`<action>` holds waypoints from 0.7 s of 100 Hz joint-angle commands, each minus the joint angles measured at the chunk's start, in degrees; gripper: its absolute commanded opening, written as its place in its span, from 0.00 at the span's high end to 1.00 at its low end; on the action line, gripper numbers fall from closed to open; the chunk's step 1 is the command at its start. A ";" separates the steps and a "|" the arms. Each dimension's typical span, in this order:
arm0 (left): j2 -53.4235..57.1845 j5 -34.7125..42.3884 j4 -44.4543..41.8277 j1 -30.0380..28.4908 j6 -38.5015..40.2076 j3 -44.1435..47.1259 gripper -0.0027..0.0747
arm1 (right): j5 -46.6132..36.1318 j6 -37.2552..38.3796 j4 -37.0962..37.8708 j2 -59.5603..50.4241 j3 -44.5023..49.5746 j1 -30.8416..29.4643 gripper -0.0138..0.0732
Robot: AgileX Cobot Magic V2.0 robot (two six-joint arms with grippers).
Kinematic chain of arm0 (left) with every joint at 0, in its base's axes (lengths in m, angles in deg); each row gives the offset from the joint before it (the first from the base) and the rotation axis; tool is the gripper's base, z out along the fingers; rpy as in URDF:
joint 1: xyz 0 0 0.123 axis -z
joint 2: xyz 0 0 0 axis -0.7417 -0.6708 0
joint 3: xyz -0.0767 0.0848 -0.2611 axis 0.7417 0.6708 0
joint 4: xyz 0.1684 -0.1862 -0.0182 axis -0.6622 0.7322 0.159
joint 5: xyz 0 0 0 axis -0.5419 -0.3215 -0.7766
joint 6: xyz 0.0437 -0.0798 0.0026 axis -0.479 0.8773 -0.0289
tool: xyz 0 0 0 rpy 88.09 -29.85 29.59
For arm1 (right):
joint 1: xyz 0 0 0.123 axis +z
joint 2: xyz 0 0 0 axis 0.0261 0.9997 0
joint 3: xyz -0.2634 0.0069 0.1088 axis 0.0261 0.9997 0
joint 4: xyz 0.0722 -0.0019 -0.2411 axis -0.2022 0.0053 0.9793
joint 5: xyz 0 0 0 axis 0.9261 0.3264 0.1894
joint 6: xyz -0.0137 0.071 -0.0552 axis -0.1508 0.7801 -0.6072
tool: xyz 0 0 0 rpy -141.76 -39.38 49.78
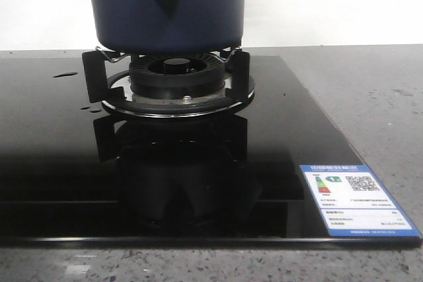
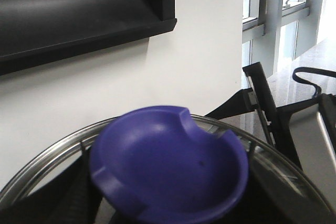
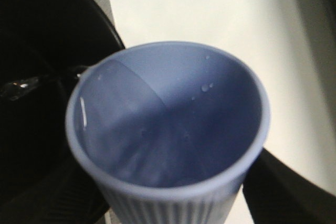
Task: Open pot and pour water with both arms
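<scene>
The dark navy pot (image 1: pixel 165 11) stands on the burner grate (image 1: pixel 175 87) in the front view; its top is cut off by the frame and neither gripper shows there. In the left wrist view my left gripper (image 2: pixel 168 211) is shut on the blue knob (image 2: pixel 168 163) of a glass lid with a metal rim (image 2: pixel 47 153), held up facing the wall. In the right wrist view my right gripper (image 3: pixel 168 211) is shut on a pale blue ribbed cup (image 3: pixel 168 124), tilted, with water and droplets inside.
The black glass hob (image 1: pixel 53 156) has a few water drops (image 1: pixel 65 74) at its left and a label sticker (image 1: pixel 357 199) at the front right. Grey stone counter (image 1: pixel 377 97) surrounds it. A dark range hood (image 2: pixel 79 14) and black arm parts (image 2: pixel 265 103) show in the left wrist view.
</scene>
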 commanded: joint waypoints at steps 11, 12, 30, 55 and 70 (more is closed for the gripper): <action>1.67 0.74 5.07 -0.14 0.63 -2.40 0.56 | -7.90 -0.49 11.58 -1.51 -2.31 0.17 0.54; 1.67 0.74 5.07 -0.14 0.63 -2.40 0.56 | -7.90 -0.49 12.10 -1.38 -2.31 0.17 0.54; 1.67 0.74 5.07 -0.14 0.63 -2.40 0.56 | -8.95 -0.49 18.83 -1.14 -2.31 0.17 0.54; 1.67 0.74 5.07 -0.14 0.63 -2.40 0.56 | -9.05 -0.49 30.61 -0.46 -2.31 0.17 0.54; 1.67 0.65 5.07 -0.14 0.63 -2.40 0.56 | -9.05 -0.49 38.32 -0.46 -2.31 0.17 0.54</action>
